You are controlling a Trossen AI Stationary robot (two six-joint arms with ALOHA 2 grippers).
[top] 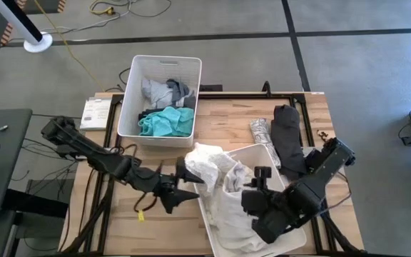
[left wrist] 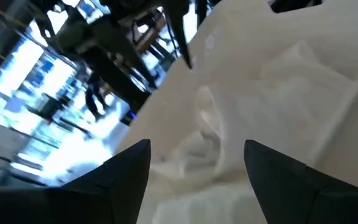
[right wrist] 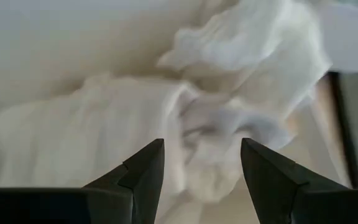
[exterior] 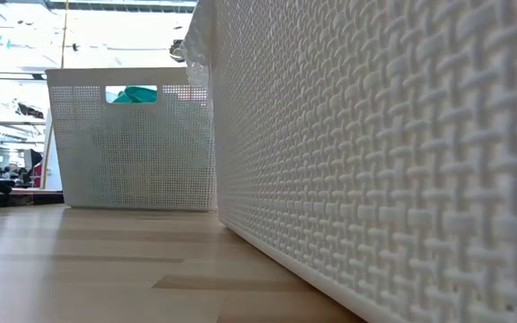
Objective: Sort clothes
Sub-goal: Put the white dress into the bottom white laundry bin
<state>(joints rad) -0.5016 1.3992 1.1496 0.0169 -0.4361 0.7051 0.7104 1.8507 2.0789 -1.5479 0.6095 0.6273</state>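
Both grippers, left (top: 179,187) and right (top: 257,191), gape empty at the near bin (top: 285,241), whites (top: 212,168) dropped there by colour.

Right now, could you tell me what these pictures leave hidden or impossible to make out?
- Low view: the near bin fills most of the frame and hides its clothes and both arms.
- High view: the right gripper covers part of the white clothes.
- High view: in the far bin, the grey garment is too small to identify.
- Left wrist view: the room behind is blurred.
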